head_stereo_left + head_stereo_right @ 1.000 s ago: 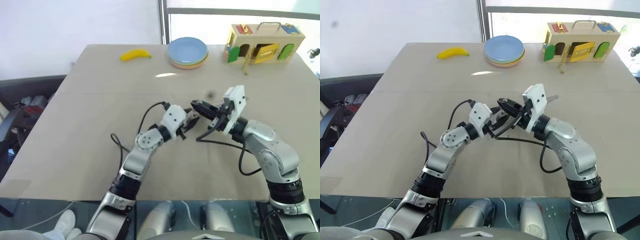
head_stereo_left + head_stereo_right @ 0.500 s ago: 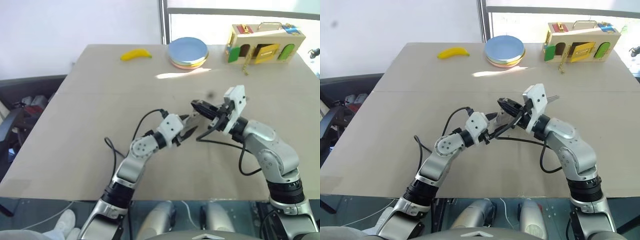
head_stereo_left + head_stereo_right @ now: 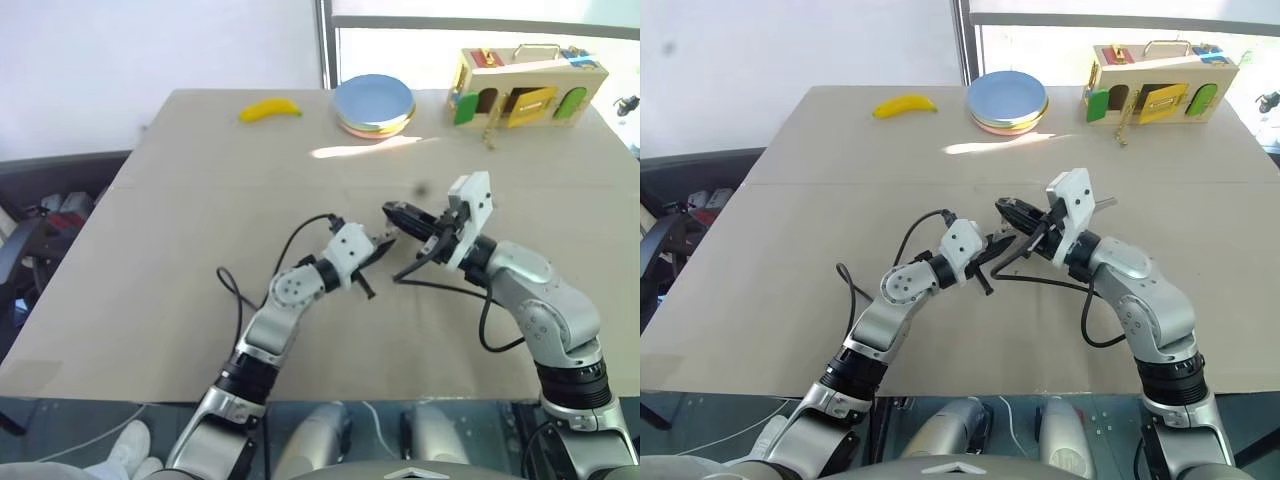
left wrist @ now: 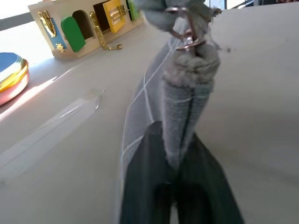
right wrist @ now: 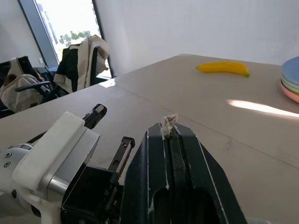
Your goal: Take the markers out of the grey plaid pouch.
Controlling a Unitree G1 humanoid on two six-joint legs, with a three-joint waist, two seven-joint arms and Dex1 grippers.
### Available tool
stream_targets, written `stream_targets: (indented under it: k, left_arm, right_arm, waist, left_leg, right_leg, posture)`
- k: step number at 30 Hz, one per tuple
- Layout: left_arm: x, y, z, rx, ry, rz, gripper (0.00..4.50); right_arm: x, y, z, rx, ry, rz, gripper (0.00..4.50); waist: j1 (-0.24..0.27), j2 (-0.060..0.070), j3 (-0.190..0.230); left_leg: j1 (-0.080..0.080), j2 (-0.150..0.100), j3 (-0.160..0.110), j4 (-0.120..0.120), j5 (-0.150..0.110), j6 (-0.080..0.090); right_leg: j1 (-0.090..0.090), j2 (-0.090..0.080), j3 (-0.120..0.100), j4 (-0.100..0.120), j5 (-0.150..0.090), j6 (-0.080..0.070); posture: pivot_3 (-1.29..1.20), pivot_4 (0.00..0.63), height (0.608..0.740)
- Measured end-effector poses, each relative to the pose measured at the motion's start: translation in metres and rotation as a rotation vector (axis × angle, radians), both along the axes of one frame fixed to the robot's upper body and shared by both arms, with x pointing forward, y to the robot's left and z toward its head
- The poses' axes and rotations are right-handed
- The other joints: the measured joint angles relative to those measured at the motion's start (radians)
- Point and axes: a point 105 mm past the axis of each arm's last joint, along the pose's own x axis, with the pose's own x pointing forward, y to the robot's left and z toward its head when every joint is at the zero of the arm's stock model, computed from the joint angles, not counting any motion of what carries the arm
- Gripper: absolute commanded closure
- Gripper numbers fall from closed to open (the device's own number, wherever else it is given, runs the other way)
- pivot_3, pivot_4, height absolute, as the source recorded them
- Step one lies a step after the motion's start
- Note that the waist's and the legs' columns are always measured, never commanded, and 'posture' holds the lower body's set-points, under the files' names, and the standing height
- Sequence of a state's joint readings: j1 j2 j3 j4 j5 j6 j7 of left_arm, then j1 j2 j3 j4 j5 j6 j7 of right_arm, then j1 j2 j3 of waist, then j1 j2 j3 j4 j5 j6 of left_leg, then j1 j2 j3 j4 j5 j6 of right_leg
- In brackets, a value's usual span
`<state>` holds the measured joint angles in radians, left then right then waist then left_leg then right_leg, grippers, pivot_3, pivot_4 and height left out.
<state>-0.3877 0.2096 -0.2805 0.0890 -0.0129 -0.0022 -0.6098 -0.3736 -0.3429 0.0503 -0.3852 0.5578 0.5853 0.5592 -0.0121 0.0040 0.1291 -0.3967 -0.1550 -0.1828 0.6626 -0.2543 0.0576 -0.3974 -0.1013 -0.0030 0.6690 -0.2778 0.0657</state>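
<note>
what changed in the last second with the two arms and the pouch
The left gripper closed its fingers on the zip-pull tab of the grey plaid pouch; a second ago they stood open beside it. The right gripper stayed shut on the pouch's top edge, holding it above the table. The banana, plates and wooden toy house kept their places.

I can't make out the grey plaid pouch [image 4: 187, 88] in my head views, too small between the grippers; its top runs off the left wrist view.
</note>
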Motion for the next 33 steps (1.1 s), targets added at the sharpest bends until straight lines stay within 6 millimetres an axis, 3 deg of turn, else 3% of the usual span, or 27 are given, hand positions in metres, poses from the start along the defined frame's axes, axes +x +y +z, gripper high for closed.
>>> stream_targets:
  k: [5, 13, 15, 17, 21, 24, 28, 32, 33]
  left_arm:
    - [-0.001, 0.001, -0.001, -0.005, 0.004, 0.006, 4.46]
    - [-0.004, 0.001, 0.003, -0.033, 0.009, 0.023, 4.46]
    - [-0.004, 0.0, 0.005, -0.037, 0.01, 0.025, 4.46]
    - [-0.003, 0.0, 0.005, -0.044, 0.011, 0.034, 4.46]
    - [-0.002, 0.0, 0.005, -0.047, 0.011, 0.043, 4.46]
    - [-0.002, 0.0, 0.005, -0.05, 0.01, 0.045, 4.46]
    - [-0.003, -0.007, 0.008, -0.06, 0.01, 0.03, 4.46]
    - [-0.003, -0.009, 0.009, -0.06, 0.014, 0.022, 4.46]
    - [-0.002, -0.009, 0.01, -0.062, 0.016, 0.021, 4.49]
  right_arm:
    - [0.006, -0.007, 0.001, 0.02, 0.005, -0.054, 4.5]
    - [0.042, -0.045, -0.011, 0.048, 0.088, -0.258, 4.5]
    - [0.051, -0.059, -0.011, 0.062, 0.095, -0.319, 4.5]
    - [0.063, -0.087, -0.006, 0.073, 0.082, -0.434, 4.5]
    - [0.074, -0.137, 0.001, 0.104, 0.066, -0.636, 4.5]
    - [0.077, -0.164, -0.003, 0.102, 0.072, -0.752, 4.5]
    - [0.081, -0.183, -0.009, 0.095, 0.079, -0.853, 4.5]
    - [0.081, -0.186, -0.008, 0.065, 0.067, -0.861, 4.5]
    - [0.078, -0.187, -0.006, 0.037, 0.06, -0.832, 4.21]
  waist:
    - [0.0, 0.0, 0.0]
    - [0.0, 0.0, 0.0]
    - [0.001, 0.0, 0.0]
    - [0.003, 0.0, 0.0]
    - [0.002, 0.0, 0.0]
    - [0.0, 0.0, 0.0]
    - [-0.001, 0.0, 0.0]
    - [-0.001, 0.0, 0.0]
    - [0.0, 0.0, 0.0]
  left_leg:
    - [0.0, 0.0, 0.0, 0.0, 0.0, 0.0]
    - [0.0, 0.0, 0.0, 0.0, 0.0, 0.0]
    - [0.0, 0.0, 0.0, 0.0, 0.0, 0.0]
    - [0.0, 0.0, 0.0, 0.0, 0.0, 0.0]
    - [0.0, 0.0, 0.0, 0.0, 0.0, 0.0]
    - [0.0, 0.0, 0.001, 0.0, 0.0, 0.0]
    - [0.001, 0.0, 0.003, 0.0, 0.0, 0.0]
    - [0.001, 0.0, 0.003, 0.0, 0.0, 0.0]
    - [0.0, 0.0, 0.004, 0.0, 0.0, 0.0]
  right_leg:
    - [0.0, 0.0, 0.0, 0.0, 0.0, 0.0]
    - [0.0, 0.0, 0.0, 0.0, 0.0, 0.0]
    - [0.0, 0.0, 0.0, 0.0, 0.0, 0.0]
    - [0.0, 0.0, 0.0, 0.0, 0.0, 0.0]
    - [0.0, 0.0, 0.0, 0.0, 0.0, 0.0]
    - [0.0, 0.0, 0.001, 0.001, 0.0, 0.0]
    - [0.0, 0.0, 0.002, 0.002, 0.0, 0.0]
    - [-0.001, 0.0, 0.003, 0.002, 0.0, 0.0]
    - [-0.001, 0.0, 0.003, 0.002, 0.0, 0.0]
  posture:
    - [0.0, 0.15, 0.74]
    - [0.0, 0.15, 0.74]
    - [0.0, 0.15, 0.74]
    - [0.0, 0.15, 0.74]
    - [0.0, 0.15, 0.74]
    - [0.0, 0.15, 0.74]
    - [0.0, 0.15, 0.74]
    - [0.0, 0.15, 0.74]
    - [0.0, 0.15, 0.74]
